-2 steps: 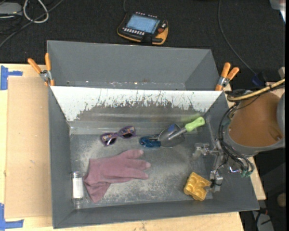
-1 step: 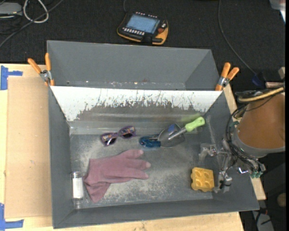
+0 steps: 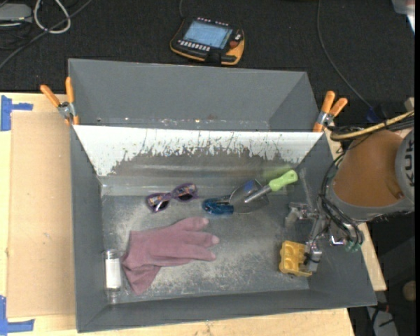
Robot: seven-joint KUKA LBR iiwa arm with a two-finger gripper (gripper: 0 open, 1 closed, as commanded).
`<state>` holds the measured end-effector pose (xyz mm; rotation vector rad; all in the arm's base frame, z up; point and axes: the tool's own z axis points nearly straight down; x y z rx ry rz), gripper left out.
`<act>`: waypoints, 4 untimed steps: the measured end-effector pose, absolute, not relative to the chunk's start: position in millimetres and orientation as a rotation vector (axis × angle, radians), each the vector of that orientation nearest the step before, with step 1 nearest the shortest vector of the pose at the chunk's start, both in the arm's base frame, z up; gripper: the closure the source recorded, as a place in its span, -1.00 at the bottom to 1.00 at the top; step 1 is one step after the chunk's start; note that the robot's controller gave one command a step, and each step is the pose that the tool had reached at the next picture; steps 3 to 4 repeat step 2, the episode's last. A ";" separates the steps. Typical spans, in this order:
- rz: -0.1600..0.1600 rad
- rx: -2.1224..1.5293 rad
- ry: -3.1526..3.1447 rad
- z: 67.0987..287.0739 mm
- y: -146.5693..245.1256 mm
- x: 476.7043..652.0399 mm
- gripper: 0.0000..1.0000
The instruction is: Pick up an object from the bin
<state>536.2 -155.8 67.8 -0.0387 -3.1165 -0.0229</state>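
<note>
Jaws beside chunky yellow object (image 3: pixel 291 257)

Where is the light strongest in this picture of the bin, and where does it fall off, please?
Camera view: the strongest glare is a pale band across the back wall; the metal scoop with the green handle glints; the bin floor around the pink glove is evenly lit, with soft shadows; the sloping left wall and the ground beyond are darker.

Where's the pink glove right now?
The pink glove lies flat on the floor of the bin, on the left side of the camera view, below the purple sunglasses and next to the small white bottle.
</note>
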 end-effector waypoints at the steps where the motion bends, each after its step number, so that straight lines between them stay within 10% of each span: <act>1: -0.014 0.296 -3.130 69.5 -157.7 505.3 -1.00; 2: -0.010 0.301 -3.130 70.0 -158.4 505.9 1.00; 4: -0.010 0.301 -3.130 70.0 -158.4 505.9 1.00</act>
